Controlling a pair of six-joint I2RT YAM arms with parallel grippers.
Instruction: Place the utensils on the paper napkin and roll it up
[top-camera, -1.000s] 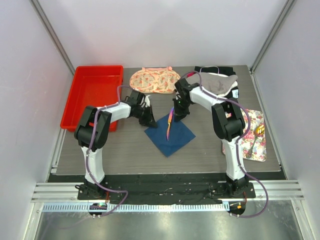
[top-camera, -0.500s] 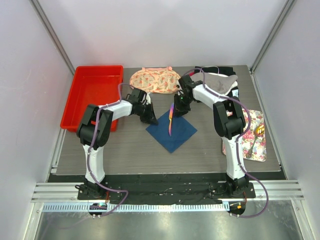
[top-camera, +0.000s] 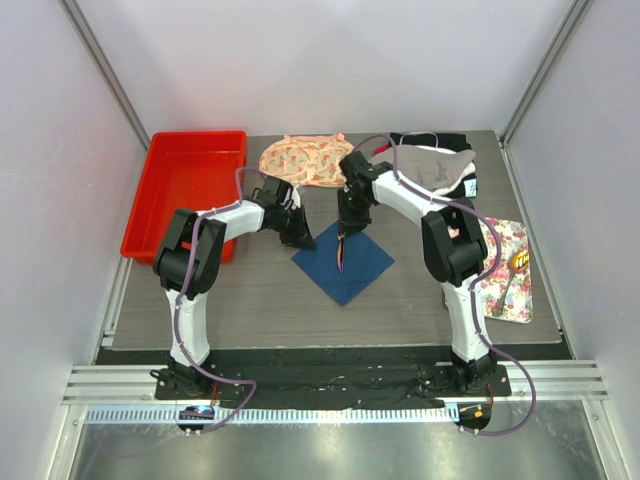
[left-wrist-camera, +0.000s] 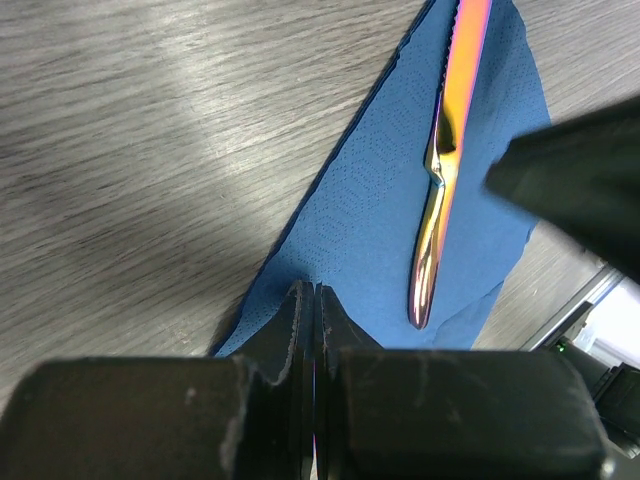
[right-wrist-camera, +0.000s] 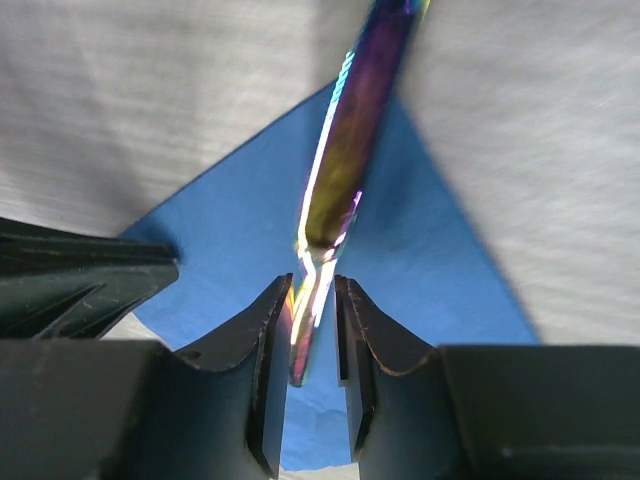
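Observation:
The dark blue paper napkin (top-camera: 345, 265) lies as a diamond on the table's middle. A slender iridescent purple-orange utensil (top-camera: 343, 247) lies along it, also seen in the left wrist view (left-wrist-camera: 445, 170) and right wrist view (right-wrist-camera: 345, 170). My left gripper (top-camera: 303, 238) is shut on the napkin's left corner (left-wrist-camera: 300, 300). My right gripper (top-camera: 346, 224) stands at the utensil's far end. Its jaws are slightly apart around the handle tip (right-wrist-camera: 305, 340), with a gap on one side. One more utensil lies on the white floral mat at the right.
A red tray (top-camera: 185, 190) stands at the back left. A peach floral cloth (top-camera: 308, 160) and a grey-and-black cloth (top-camera: 435, 165) lie at the back. The white floral mat (top-camera: 522, 300) lies at the right edge.
The utensil was already lying on the napkin and has stayed there. My right gripper's jaws have parted and it has shifted slightly left. The left gripper keeps its hold on the corner.

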